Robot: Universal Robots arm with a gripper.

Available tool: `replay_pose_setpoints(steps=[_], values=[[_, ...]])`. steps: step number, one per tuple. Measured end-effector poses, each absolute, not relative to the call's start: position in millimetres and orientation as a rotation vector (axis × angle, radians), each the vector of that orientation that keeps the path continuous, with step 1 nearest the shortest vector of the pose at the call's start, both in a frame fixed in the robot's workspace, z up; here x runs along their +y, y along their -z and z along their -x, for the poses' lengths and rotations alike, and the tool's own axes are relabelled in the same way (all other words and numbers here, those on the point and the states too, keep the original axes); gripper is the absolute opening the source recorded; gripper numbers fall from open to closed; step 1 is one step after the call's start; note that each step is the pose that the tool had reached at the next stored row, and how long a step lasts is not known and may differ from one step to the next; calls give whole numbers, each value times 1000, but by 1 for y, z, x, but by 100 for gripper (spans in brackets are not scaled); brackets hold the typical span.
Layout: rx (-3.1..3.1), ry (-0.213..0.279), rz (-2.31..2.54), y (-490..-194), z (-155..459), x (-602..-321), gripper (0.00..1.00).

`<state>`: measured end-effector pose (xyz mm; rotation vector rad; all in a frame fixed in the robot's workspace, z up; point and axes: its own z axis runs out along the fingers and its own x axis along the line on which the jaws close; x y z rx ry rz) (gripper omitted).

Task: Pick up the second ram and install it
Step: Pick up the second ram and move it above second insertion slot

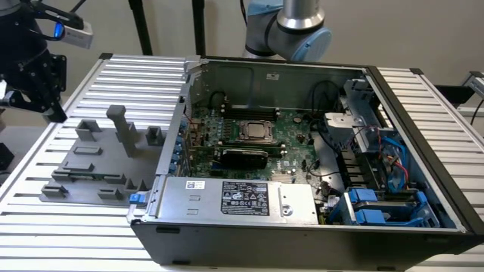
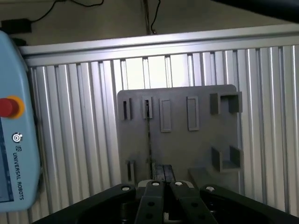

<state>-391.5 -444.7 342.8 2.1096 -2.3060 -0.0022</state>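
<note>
The second ram (image 2: 149,135) shows edge-on as a thin dark line standing between two slot blocks of the grey holder plate (image 2: 187,149). The pair of slot blocks beside it holds nothing. My gripper (image 2: 164,173) hangs high above the near end of that plate, its two dark fingertips pressed together with nothing between them. In the exterior view my gripper (image 1: 51,110) is at the far left, above and beyond the holder plate (image 1: 83,170). The open computer case (image 1: 302,226) with its motherboard (image 1: 250,136) lies to the exterior view's right of the plate.
Tall grey holder blocks (image 1: 121,127) rise from the plate. A teach pendant (image 2: 14,140) with a red button lies on the ribbed aluminium table (image 2: 84,121). The arm's base joint (image 1: 302,28) stands behind the case. Cables and blue drive bays (image 1: 378,207) crowd the case.
</note>
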Motion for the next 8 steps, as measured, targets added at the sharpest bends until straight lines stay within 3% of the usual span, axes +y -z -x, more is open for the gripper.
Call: replay_pose_setpoints(steps=[2,4,8], values=[[-2299,2,-2117,-341,391,-445,12],[-2293,1,-2124,-339,391,-445,24],[-2281,1,-2138,-334,391,-445,36]])
